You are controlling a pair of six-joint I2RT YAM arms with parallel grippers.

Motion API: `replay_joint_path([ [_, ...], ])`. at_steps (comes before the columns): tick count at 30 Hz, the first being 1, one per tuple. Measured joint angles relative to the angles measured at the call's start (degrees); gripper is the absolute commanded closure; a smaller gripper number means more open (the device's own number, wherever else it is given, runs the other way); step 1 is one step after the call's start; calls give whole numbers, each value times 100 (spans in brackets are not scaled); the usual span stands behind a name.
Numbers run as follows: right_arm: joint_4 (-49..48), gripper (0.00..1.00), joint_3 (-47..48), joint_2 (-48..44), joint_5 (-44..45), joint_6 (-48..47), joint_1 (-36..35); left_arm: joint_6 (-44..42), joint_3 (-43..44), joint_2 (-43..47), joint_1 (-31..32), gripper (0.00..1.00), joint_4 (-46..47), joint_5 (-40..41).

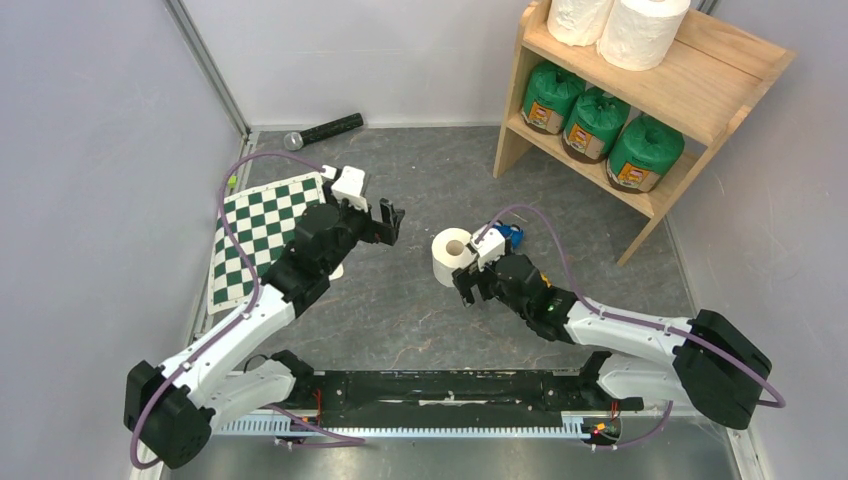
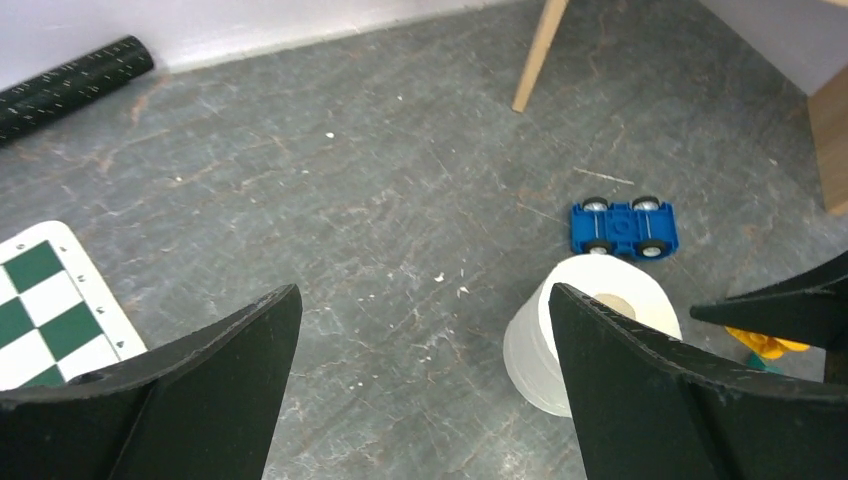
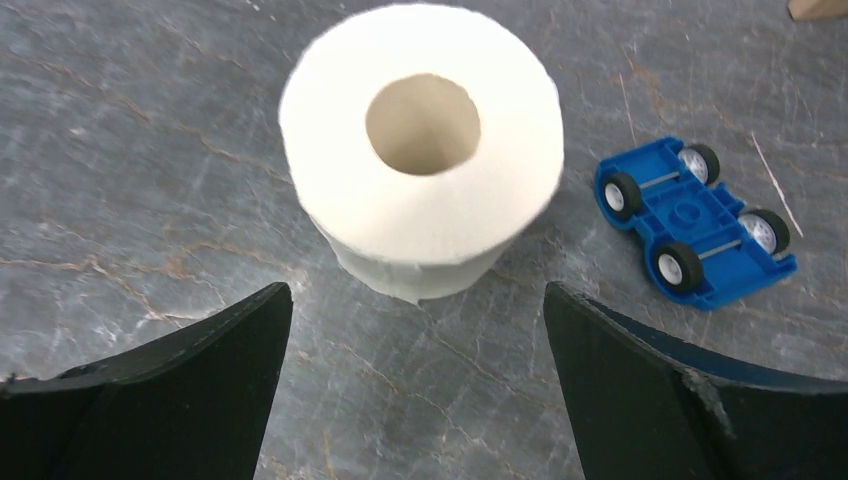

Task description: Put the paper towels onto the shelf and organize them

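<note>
One bare white paper towel roll (image 1: 452,255) stands on end on the grey table, hollow core up. My right gripper (image 1: 468,285) is open just on the near side of it; in the right wrist view the roll (image 3: 440,225) sits ahead of the spread jaws (image 3: 417,290), apart from both fingers. My left gripper (image 1: 392,222) is open and empty to the roll's left, and the left wrist view shows the roll (image 2: 528,350) partly behind its right finger (image 2: 640,390). On the wooden shelf (image 1: 700,75), two white rolls (image 1: 578,18) (image 1: 645,30) stand on top and three green wrapped rolls (image 1: 550,95) (image 1: 595,122) (image 1: 643,152) sit below.
A blue toy car (image 1: 510,236) lies upside down just right of the loose roll. A green-white checkerboard mat (image 1: 262,235) lies under the left arm, and a black microphone (image 1: 322,131) lies by the back wall. Walls close in on three sides.
</note>
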State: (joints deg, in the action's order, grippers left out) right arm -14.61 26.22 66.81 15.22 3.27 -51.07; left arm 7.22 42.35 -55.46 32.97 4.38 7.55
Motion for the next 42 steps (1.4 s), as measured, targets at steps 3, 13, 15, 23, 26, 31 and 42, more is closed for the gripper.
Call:
replay_joint_path([
  [3,-345,2,-66,0,-149,-48,24,22,0,-177,70,1,-4,-76],
  [13,367,3,890,118,-153,-157,160,24,0,-354,129,1,-138,-170],
  [15,680,4,1381,260,-85,-122,225,22,0,-354,129,1,-160,-168],
  [23,1888,14,2524,804,-136,-131,299,22,9,-354,129,1,-262,-81],
  [26,2286,17,2951,1189,-363,-173,297,22,28,-354,129,1,-326,79],
  [31,2798,28,3287,1558,-695,-328,297,22,96,-352,129,1,-463,437],
  [42,3762,36,4271,2514,-1307,-776,297,20,118,-352,129,1,-518,697],
])
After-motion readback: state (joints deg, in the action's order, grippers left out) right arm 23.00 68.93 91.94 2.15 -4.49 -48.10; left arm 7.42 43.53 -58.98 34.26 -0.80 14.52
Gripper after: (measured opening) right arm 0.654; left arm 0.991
